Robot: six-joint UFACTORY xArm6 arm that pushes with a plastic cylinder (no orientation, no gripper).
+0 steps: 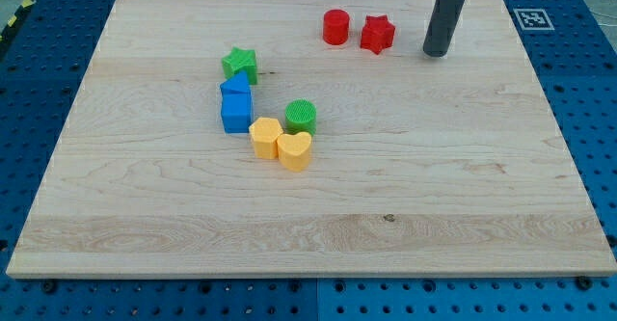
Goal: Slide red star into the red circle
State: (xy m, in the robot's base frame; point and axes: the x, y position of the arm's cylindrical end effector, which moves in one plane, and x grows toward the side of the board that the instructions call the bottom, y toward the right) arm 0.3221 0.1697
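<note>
My tip [437, 52] is resting on the wooden board [463, 186] near its top edge; it is a bare rod with no pincer to open or close, and it is holding nothing. The red star [378, 34] is sitting near the tip at about ten o'clock from it, apart from it and not touching. The red circle [335, 27] is lying just beside the star at its nine o'clock, with a narrow gap showing between them. I am judging the approach to be nearly done and the push not yet begun: the tip is standing on the star's far side from the circle, so the next move is calling for a short slide toward nine o'clock, nudged slightly upward first to line up behind the star's middle
</note>
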